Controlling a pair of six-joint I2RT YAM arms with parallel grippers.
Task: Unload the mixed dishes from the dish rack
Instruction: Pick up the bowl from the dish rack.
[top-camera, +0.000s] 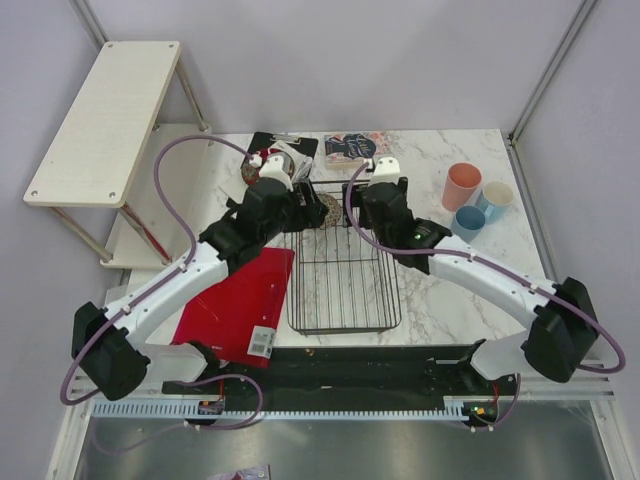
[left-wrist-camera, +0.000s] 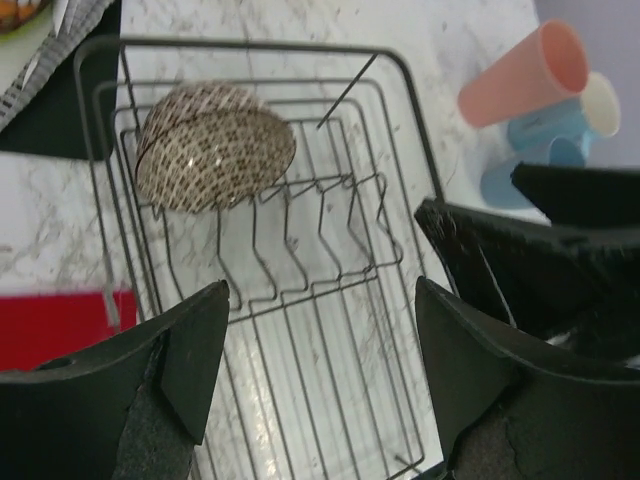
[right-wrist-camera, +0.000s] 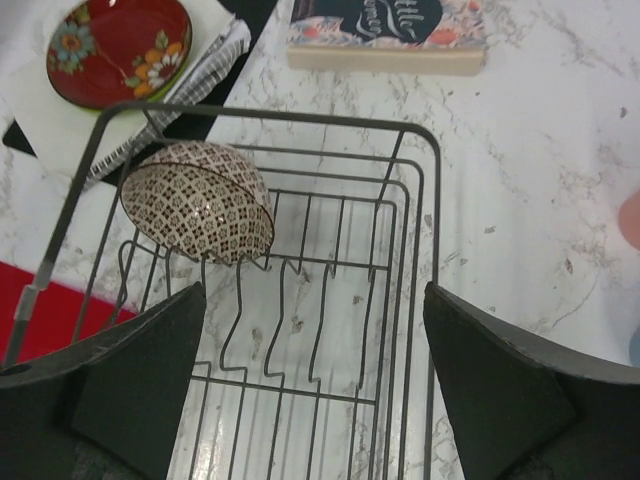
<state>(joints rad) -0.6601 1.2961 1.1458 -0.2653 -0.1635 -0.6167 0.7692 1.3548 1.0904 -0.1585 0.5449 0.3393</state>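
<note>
The black wire dish rack lies at mid table. A speckled beige-brown bowl leans on its side against the prongs at the rack's far left end; it shows in the left wrist view and the right wrist view. My left gripper is open and empty above the rack, short of the bowl. My right gripper is open and empty above the rack, to the bowl's right. The pink cup, light blue mug and darker blue cup stand right of the rack. The red floral plate lies on a cloth beyond the rack.
A flat red board lies left of the rack. A book lies beyond the rack's far end. A white wooden shelf stands at the far left. A black mat holds the cloth and plate.
</note>
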